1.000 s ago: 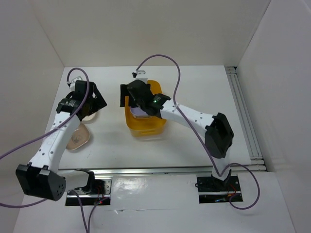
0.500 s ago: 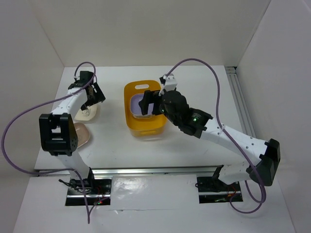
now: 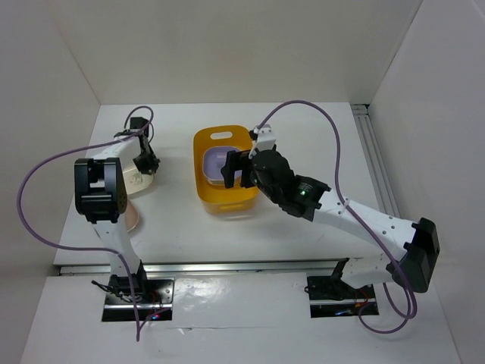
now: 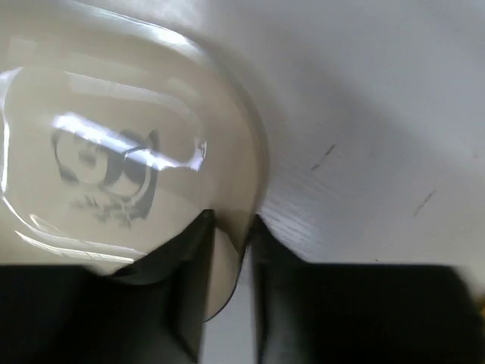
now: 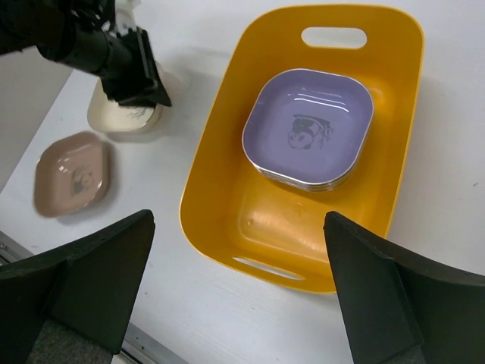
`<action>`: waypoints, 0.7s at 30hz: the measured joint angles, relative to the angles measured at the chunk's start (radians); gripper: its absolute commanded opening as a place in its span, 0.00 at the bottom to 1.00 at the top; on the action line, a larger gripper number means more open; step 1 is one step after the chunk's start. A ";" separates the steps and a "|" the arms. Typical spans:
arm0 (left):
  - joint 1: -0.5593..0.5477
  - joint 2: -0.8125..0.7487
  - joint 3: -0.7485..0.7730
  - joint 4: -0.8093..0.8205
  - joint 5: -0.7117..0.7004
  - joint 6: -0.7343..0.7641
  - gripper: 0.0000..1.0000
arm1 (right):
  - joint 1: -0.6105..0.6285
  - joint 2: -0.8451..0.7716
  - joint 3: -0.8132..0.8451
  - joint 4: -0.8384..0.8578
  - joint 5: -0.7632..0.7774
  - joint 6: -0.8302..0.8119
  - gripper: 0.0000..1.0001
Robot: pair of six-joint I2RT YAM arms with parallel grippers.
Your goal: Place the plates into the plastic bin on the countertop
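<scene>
A cream plate [image 4: 106, 152] with a small grey print lies on the white countertop [image 4: 364, 114] at the left. My left gripper [image 4: 231, 220] is shut on its right rim, one finger inside the dish and one outside. From above, that gripper [image 3: 146, 163] sits at the plate's [image 3: 130, 182] far right edge. A tan plate [image 5: 72, 173] lies nearer, partly under the left arm [image 3: 98, 189]. The yellow-orange plastic bin [image 5: 220, 159] holds a stack of plates with a lavender plate [image 5: 309, 125] on top. My right gripper [image 5: 236, 220] hangs open and empty above the bin's right side.
White walls close off the left, back and right. A metal rail [image 3: 379, 174] runs along the right side, and another rail [image 3: 227, 267] crosses the near edge by the arm bases. Purple cables loop above both arms.
My left gripper moved down onto the cream plate's rim and its jaws narrowed around it. The right gripper drew back up and to the right; the lavender plate now shows in the bin.
</scene>
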 measured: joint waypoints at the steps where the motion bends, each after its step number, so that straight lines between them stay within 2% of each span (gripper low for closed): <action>1: 0.000 0.005 0.021 0.005 0.000 0.000 0.21 | 0.002 -0.003 -0.005 -0.001 0.003 0.002 1.00; 3: 0.003 0.029 0.082 -0.003 -0.005 0.011 0.05 | 0.004 -0.007 -0.015 -0.001 0.014 0.009 1.00; 4: 0.004 0.046 0.112 -0.010 -0.017 0.020 0.00 | 0.004 -0.009 -0.021 -0.002 0.022 0.015 1.00; 8: 0.004 0.144 0.265 -0.061 -0.039 0.029 0.00 | 0.007 -0.017 -0.047 -0.002 0.043 0.032 1.00; 13: -0.003 0.194 0.366 -0.103 -0.046 0.033 0.00 | 0.014 -0.034 -0.080 -0.021 0.081 0.056 1.00; 17: -0.036 0.143 0.384 -0.116 -0.047 0.026 0.00 | 0.014 -0.055 -0.086 -0.025 0.108 0.075 1.00; 21: -0.113 -0.014 0.385 -0.161 -0.055 0.015 0.00 | 0.018 -0.101 -0.086 -0.028 0.129 0.091 1.00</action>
